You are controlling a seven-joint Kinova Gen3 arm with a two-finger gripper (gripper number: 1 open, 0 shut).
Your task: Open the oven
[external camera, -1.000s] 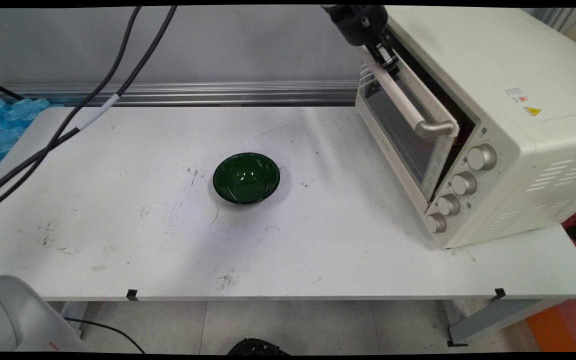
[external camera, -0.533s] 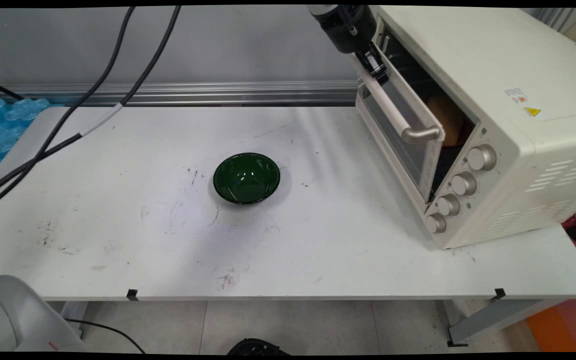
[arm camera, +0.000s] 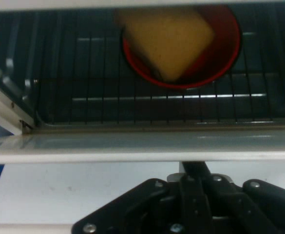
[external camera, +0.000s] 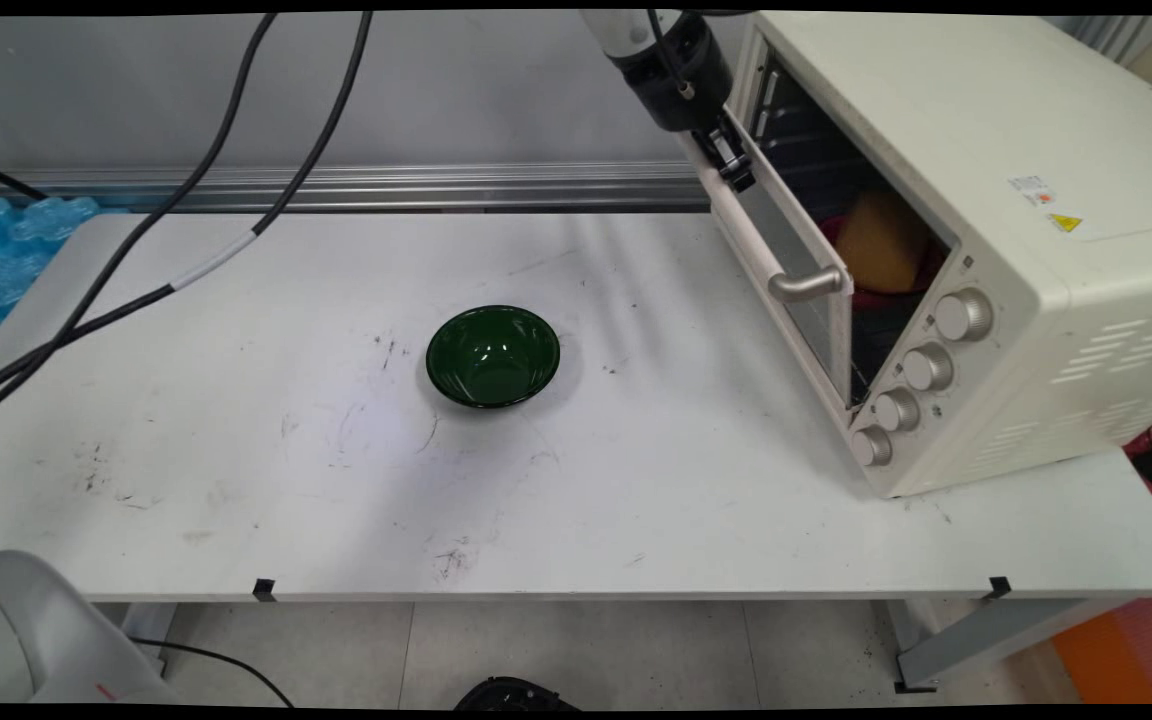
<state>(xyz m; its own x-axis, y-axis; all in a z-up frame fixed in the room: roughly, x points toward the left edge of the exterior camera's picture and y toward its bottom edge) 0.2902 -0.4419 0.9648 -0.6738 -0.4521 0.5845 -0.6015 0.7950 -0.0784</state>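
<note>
Black two-finger gripper point(external camera: 733, 172), entering at 12 o'clock, is shut against the cream oven-door handle bar point(external camera: 748, 232). Scuffed white table point(external camera: 236, 450); grey wall point(external camera: 436, 90) behind.

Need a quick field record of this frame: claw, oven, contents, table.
claw: at the far end of the oven door handle; fingers shut
oven: cream toaster oven on table's right, door partly open
oven contents: red bowl on the wire rack, yellow sponge-like block in it
controls: four knobs on the front right
table: white table, green bowl near centre, empty, apart from oven
</note>
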